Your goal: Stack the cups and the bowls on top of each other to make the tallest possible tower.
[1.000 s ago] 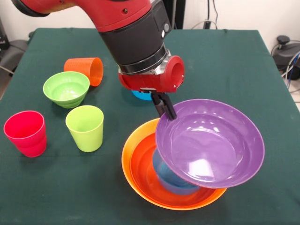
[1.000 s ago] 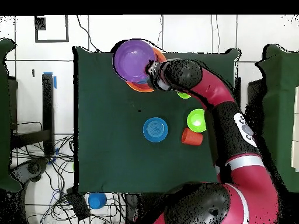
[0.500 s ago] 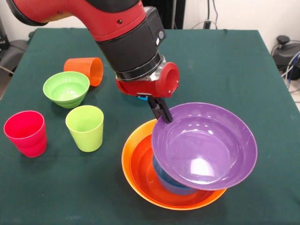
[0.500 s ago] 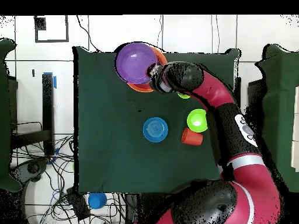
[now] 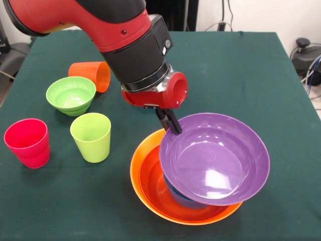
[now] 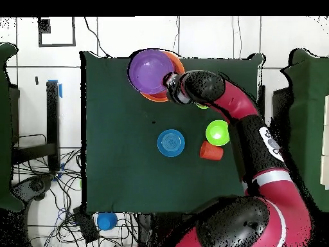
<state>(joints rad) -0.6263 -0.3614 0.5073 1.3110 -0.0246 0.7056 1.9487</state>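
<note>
Green cloth covers our counter [image 5: 261, 65]. We see our pincer [image 5: 170, 123] pinching the rim of the purple bowl [image 5: 214, 158], tilted above the blue bowl [image 5: 180, 197] inside the yellow-orange bowl [image 5: 138, 170]. We think it is light, stiff and slippery, so the thin rim is our best hold.

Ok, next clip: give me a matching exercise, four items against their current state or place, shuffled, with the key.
Items:
1. purple bowl
2. orange cup
3. lime green cup
4. small blue bowl

States:
A. lying on its side
B. held by the rim in the pincer
C. sitting in the red-orange bowl, mostly hidden
D. standing upright, open end up

Pairs: 1-B, 2-A, 3-D, 4-C
</note>
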